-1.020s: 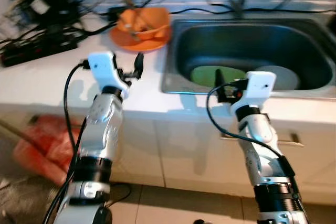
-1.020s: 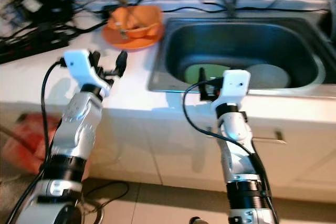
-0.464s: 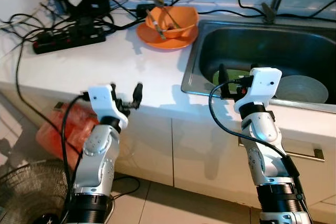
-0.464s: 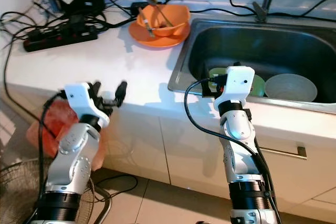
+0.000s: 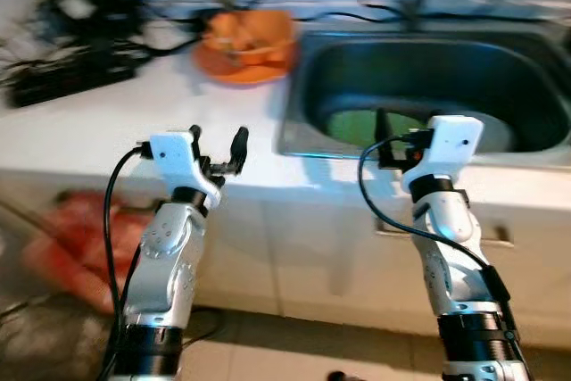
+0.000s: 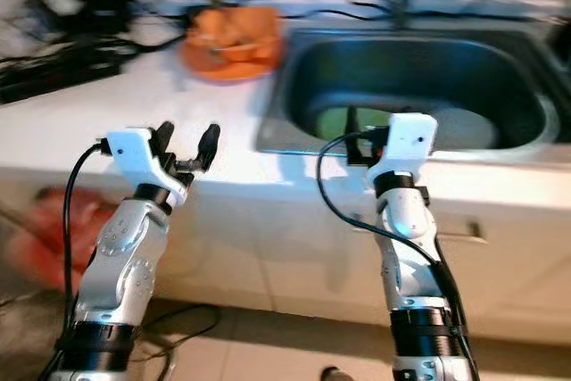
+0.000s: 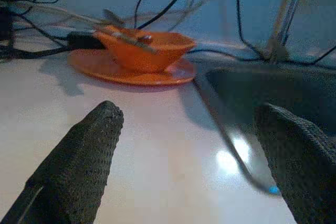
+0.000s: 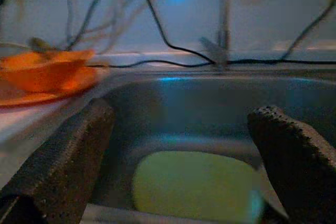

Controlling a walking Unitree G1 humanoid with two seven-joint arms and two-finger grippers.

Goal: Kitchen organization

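An orange bowl (image 5: 245, 35) with utensils in it sits on an orange plate (image 7: 131, 73) at the back of the white counter, left of the steel sink (image 5: 308, 86). In the sink lie a green plate (image 8: 191, 184) and a pale bowl (image 5: 500, 131). My left gripper (image 5: 217, 144) is open and empty, held over the counter's front edge and pointing at the orange bowl. At the sink's front rim my right gripper (image 8: 184, 145) is open and empty, facing the green plate.
A black power strip (image 5: 62, 73) and tangled cables crowd the counter's back left. A faucet (image 8: 224, 19) rises behind the sink. Below the counter are white cabinet fronts with a handle (image 5: 500, 236), and a red-orange bag (image 5: 67, 247) lies on the floor at left.
The whole picture has shifted and blurred, so the camera is moving. The left arm has drawn back and down a little, and the right arm keeps nearly the same pose, both with open grippers. Nothing on the counter or in the sink has moved.
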